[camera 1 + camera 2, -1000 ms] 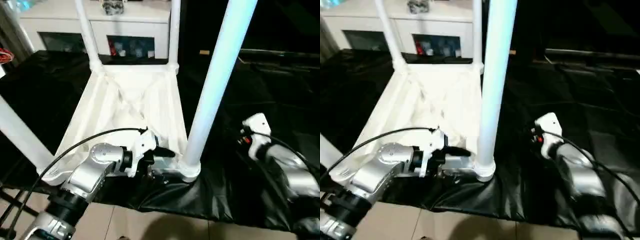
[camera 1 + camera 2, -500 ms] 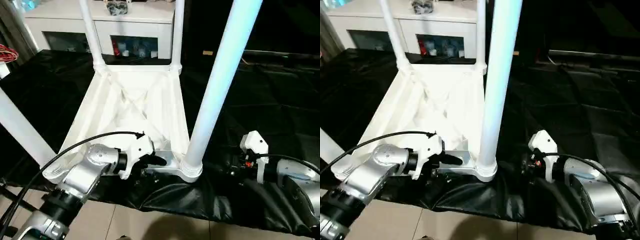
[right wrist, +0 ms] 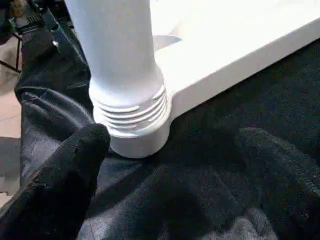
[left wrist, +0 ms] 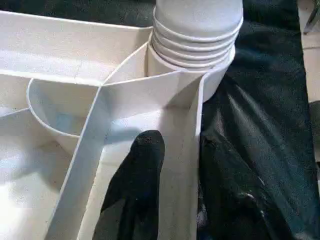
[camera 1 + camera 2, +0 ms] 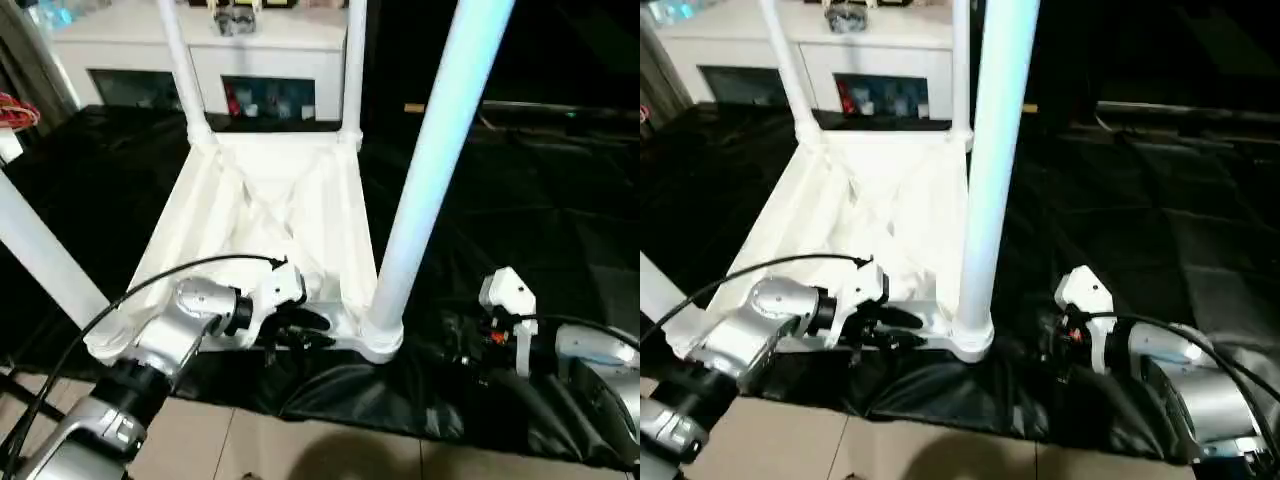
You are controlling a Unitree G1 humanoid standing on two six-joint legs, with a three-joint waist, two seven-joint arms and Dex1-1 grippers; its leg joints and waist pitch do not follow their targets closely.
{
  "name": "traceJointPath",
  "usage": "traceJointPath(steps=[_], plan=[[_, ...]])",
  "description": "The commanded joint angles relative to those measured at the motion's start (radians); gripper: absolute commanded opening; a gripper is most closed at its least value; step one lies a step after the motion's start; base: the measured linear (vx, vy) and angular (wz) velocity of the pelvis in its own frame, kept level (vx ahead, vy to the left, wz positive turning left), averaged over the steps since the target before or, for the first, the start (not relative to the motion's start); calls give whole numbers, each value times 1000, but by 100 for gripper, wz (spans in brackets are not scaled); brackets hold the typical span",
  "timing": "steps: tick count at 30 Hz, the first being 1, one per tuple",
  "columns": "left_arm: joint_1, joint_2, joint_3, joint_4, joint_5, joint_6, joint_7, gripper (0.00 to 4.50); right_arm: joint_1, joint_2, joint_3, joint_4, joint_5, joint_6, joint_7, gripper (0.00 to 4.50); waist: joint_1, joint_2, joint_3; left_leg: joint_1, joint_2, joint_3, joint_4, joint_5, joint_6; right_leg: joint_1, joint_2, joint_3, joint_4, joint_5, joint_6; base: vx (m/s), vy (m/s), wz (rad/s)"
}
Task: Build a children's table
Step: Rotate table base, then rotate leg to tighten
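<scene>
Left fingers (image 4: 137, 180) narrowed astride table (image 5: 270, 200) rim — gripping it, right fingers (image 3: 75, 165) spread wide — beside leg (image 3: 125, 75).

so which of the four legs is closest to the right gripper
The near right leg, the thick one rising just left of the right gripper. The other three stand at the table's left and far corners.

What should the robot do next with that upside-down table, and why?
Probably close the left gripper on the table's near rim: in the left wrist view one finger lies inside that rim and the other outside, the jaws straddling it. All four legs already stand in their sockets.
</scene>
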Motion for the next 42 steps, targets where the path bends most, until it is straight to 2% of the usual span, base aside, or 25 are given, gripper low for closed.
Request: traceJointPath(steps=[1, 5, 8, 12, 14, 18, 21, 22, 23, 25, 27, 29, 31, 32, 33, 42], plan=[[1, 22, -15, 40, 33, 8, -14, 95, 1, -15, 11, -38, 10, 11, 9, 450, 4, -18, -51, 6, 23, -15, -76, -371, 14, 36, -53, 32, -117, -577, -90, 0, 0, 0], [-5, 14, -10, 51, 29, 1, -23, 66, -4, -16, 14, -32, 4, 5, 6, 450, 5, -20, -52, 12, 23, -14, -73, -375, 14, 29, -53, 32, -120, -585, -91, 0, 0, 0], [-8, 5, -4, 50, 21, 3, -24, 52, -2, -18, 17, -39, 3, 8, 8, 450, 6, -19, -54, 10, 25, -14, -75, -364, 18, 31, -53, 33, -115, -557, -103, 0, 0, 0], [-5, -13, 20, 40, 0, 19, -17, 6, -6, -11, 28, -41, -2, 5, 11, 450, 5, -23, -54, 9, 27, -13, -76, -361, 21, 31, -53, 34, -112, -530, -116, 0, 0, 0], [-4, -18, 27, 38, -6, 24, -15, 6, -7, -8, 35, -41, -6, 0, 11, 450, 4, -22, -55, 5, 27, -14, -77, -354, 22, 35, -53, 34, -108, -513, -120, 0, 0, 0], [10, -45, 46, 10, -29, 34, -3, 6, -57, 52, 91, 6, -87, -61, -65, 450, 2, -26, -56, 0, 26, -13, -76, -327, 23, 36, -54, 35, -105, -501, -119, 0, 0, 0], [11, -56, 45, 8, -24, 35, 6, 6, -97, 87, 113, 49, -111, -71, -99, 450, -2, -26, -57, 1, 25, -12, -75, -315, 20, 34, -54, 34, -104, -500, -123, 0, 0, 0], [11, -61, 44, 9, -24, 36, 6, 6, -115, 102, 121, 65, -109, -70, -100, 450, 1, -26, -60, 6, 27, -9, -73, -300, 23, 33, -53, 38, -100, -454, -138, 0, 0, 0], [11, -62, 44, 9, -23, 36, 6, 6, -121, 106, 124, 70, -109, -70, -101, 450, 1, -24, -60, 6, 28, -9, -74, -298, 25, 33, -51, 39, -98, -436, -145, 0, 0, 0], [6, -68, 47, 16, -20, 34, 8, 0, -138, 117, 133, 94, -120, -87, -104, 424, 3, -23, -63, 3, 29, -8, -73, -282, 29, 38, -49, 40, -89, -365, -164, 0, 0, 0], [3, -71, 49, 21, -18, 33, 10, 0, -146, 123, 136, 107, -125, -95, -105, 417, 2, -23, -63, 2, 28, -6, -72, -275, 32, 39, -49, 40, -86, -328, -181, 0, 0, 0], [-9, -79, 58, 38, -12, 32, 23, 0, -162, 134, 145, 134, -135, -106, -103, 395, 1, -23, -62, 1, 25, -5, -71, -277, 33, 41, -49, 39, -87, -341, -182, 0, 0, 0], [-14, -81, 59, 46, -7, 32, 27, 0, -176, 140, 156, 165, -147, -123, -105, 369, 1, -23, -61, 2, 25, -6, -72, -289, 28, 42, -51, 39, -92, -383, -168, 0, 0, 0], [-14, -81, 60, 45, -7, 33, 27, 0, -177, 141, 156, 168, -148, -124, -106, 369, -1, -38, -60, 1, 25, -5, -72, -288, 30, 42, -50, 38, -94, -395, -161, 0, 0, 0], [-13, -80, 60, 45, -7, 33, 26, 0, -179, 143, 157, 171, -148, -126, -106, 369, 1, -30, -59, 2, 26, -7, -74, -293, 28, 41, -53, 38, -94, -424, -152, 0, 0, 0], [-16, -80, 65, 56, 1, 37, 17, 0, -201, 158, 156, 215, -154, -153, -107, 291, -2, -31, -58, 2, 26, -8, -74, -299, 30, 38, -52, 38, -97, -446, -139, 0, 0, 0]])
